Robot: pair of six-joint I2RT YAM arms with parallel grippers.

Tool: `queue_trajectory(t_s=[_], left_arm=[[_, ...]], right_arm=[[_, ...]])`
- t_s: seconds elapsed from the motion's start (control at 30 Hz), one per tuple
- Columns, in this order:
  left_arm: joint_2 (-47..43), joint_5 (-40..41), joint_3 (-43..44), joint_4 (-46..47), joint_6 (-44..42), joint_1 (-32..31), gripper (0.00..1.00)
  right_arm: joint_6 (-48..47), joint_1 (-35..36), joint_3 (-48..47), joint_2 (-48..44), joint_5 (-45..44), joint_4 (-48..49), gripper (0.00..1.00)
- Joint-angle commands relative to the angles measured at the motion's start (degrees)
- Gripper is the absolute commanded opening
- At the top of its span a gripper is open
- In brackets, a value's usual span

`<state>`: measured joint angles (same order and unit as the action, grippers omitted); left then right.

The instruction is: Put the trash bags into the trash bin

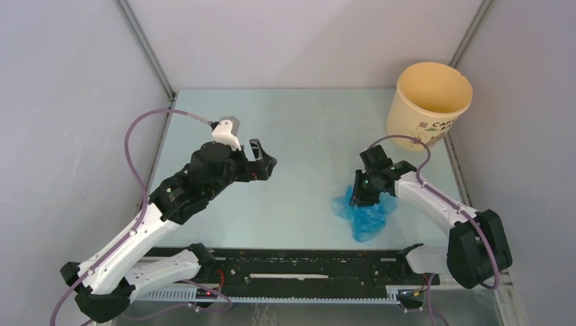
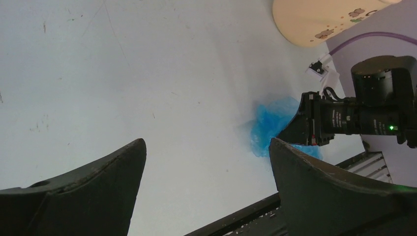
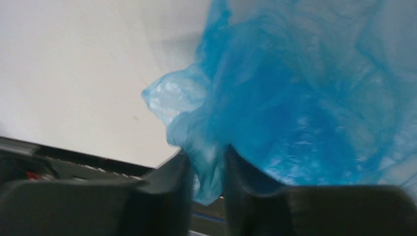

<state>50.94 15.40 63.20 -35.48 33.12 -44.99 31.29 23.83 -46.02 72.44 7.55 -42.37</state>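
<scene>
The light-blue trash bag (image 1: 367, 217) lies crumpled on the table near the front right. My right gripper (image 1: 362, 197) is on its top edge, shut on a fold of the film; the right wrist view shows the bag (image 3: 295, 108) pinched between the two fingers (image 3: 169, 182). The bag also shows in the left wrist view (image 2: 269, 123). The pale yellow trash bin (image 1: 428, 102) stands upright at the back right corner, apart from the bag. My left gripper (image 1: 266, 163) is open and empty over the table's middle left, its fingers (image 2: 108, 182) wide apart.
Grey enclosure walls stand close on the left, back and right. A black rail (image 1: 306, 268) runs along the table's front edge. The bin's side also shows in the left wrist view (image 2: 319, 19). A purple cable (image 1: 407, 142) loops over the right arm.
</scene>
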Motion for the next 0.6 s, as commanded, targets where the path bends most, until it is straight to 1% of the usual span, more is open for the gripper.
queue_trajectory(t_s=[0.0, 0.03, 0.07, 0.1, 0.17, 0.23, 0.3, 0.4, 0.47, 0.53, 0.57], left_arm=[[0.9, 1.4, -1.5, -0.1, 1.2, -0.3, 1.00], [1.3, 1.3, -1.4, 0.0, 1.6, -0.4, 1.00], [1.7, 0.9, -1.3, 0.0, 2.1, -0.2, 1.00], [1.9, 0.1, -1.2, 0.2, 2.7, 0.0, 1.00], [1.9, -1.6, -1.7, 1.6, 3.7, 0.6, 1.00], [1.5, -2.9, -2.2, 2.2, 5.4, 1.8, 1.00], [0.8, -6.3, -3.2, 2.4, 7.6, 4.5, 1.00], [-1.9, -10.3, -4.8, 1.7, 9.8, 10.7, 1.00], [-3.2, -12.9, -4.4, -0.9, 9.7, 14.7, 1.00], [-3.7, -14.5, -2.9, -4.4, 8.4, 17.5, 1.00], [-3.4, -15.6, -2.4, -5.7, 7.9, 18.4, 1.00]], right_arm=[[-1.9, 1.8, -4.7, 3.1, 4.2, 6.8, 0.10], [-2.6, 2.1, -5.6, 3.6, 5.1, 7.4, 0.01], [-3.3, 2.4, -6.4, 4.0, 6.2, 7.8, 0.00], [-4.1, 2.6, -7.2, 3.9, 7.7, 8.7, 0.00], [-5.4, 2.9, -8.3, 3.2, 13.7, 11.8, 0.00], [-5.5, 2.9, -10.3, 2.3, 24.3, 14.8, 0.00], [-2.9, 2.9, -12.5, 1.4, 32.3, 18.9, 0.00], [4.9, 2.9, -15.0, 0.1, 40.9, 28.4, 0.00], [6.6, 2.6, -17.0, 0.2, 43.3, 31.4, 0.00], [3.2, 0.8, -18.5, 0.3, 43.1, 27.2, 0.00], [1.1, -0.2, -18.2, 0.3, 41.1, 24.5, 0.00]])
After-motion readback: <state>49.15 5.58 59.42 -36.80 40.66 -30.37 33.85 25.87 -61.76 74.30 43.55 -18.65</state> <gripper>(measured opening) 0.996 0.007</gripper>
